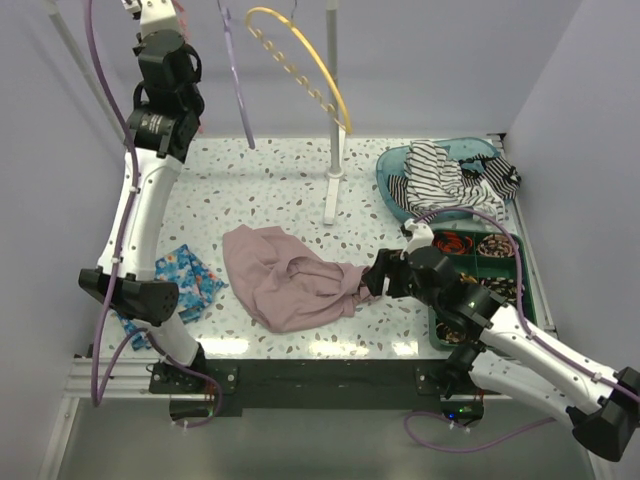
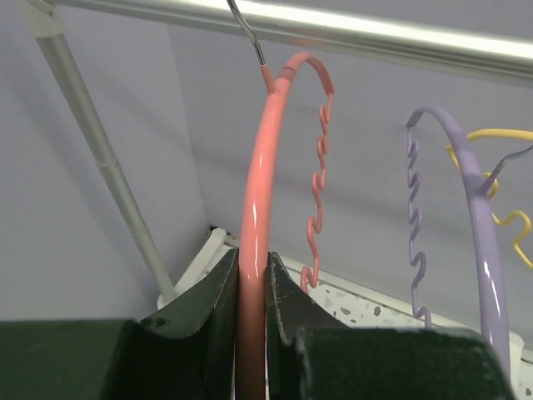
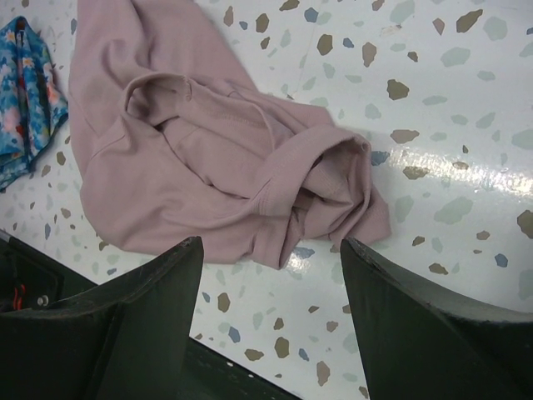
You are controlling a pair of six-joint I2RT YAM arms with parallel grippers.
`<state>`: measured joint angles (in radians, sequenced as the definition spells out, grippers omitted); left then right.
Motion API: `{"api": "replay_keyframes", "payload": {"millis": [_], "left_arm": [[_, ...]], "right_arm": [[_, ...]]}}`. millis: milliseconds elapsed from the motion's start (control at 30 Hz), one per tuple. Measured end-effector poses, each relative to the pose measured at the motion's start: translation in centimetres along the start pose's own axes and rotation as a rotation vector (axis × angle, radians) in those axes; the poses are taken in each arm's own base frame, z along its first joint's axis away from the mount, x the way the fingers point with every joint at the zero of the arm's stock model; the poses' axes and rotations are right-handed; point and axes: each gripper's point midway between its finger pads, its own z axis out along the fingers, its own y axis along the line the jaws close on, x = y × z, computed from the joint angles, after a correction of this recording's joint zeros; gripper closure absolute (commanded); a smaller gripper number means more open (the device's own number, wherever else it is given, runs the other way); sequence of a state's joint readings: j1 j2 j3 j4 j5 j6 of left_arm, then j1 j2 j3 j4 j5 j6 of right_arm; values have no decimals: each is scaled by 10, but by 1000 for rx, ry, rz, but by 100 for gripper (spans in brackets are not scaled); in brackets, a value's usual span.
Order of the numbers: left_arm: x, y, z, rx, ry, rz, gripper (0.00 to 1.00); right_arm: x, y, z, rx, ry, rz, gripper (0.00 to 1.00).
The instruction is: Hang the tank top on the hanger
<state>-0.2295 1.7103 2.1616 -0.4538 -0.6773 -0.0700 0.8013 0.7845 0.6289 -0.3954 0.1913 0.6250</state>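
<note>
**Left gripper** (image 2: pixel 252 287): jaws closed tight on the upper part of the hanger (image 2: pixel 254 192). The grip probably serves to take the hanger off the rail.

**Hanger:** coral, notched inner edge. Its metal hook is over the rail (image 2: pixel 375 33), so the rail carries the weight. The lilac hanger (image 2: pixel 483 242) and yellow hanger (image 2: pixel 500 135) hang beside it, untouched.

**Right gripper** (image 3: pixel 271 244): jaws spread wide, holding nothing. It is poised low over the near right edge of the tank top (image 3: pixel 183 158), apparently lined up to pinch the bunched fold there.

**Tank top:** mauve, crumpled in a heap on the table (image 1: pixel 280 190), mid-front, well apart from the hanger above. Straps not clearly distinguishable.

**Blue floral cloth** (image 1: pixel 185 280): lying to the left of the tank top, not involved.

**Status:** hanger secured, garment not yet lifted.
</note>
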Motion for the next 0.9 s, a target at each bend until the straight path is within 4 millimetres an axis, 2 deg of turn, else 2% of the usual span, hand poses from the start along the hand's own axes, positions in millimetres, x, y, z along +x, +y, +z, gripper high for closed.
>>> {"api": "replay_keyframes", "payload": {"millis": [100,267,567,900], "left_arm": [[-11,5,-8,10,-25,-8,100],[-10,15,-24,31,-26,-7,100],[4,31,-62,104,-9,-9,100],[26,40,-99,203,19,-38,100]], "right_arm": [[-1,1,1,1,2,-6,29],[-2,2,2,0,-1,-12,29],[-11,0,1,16,-33,-13,29],[-16,-2,1,35,-54,-11,30]]}}
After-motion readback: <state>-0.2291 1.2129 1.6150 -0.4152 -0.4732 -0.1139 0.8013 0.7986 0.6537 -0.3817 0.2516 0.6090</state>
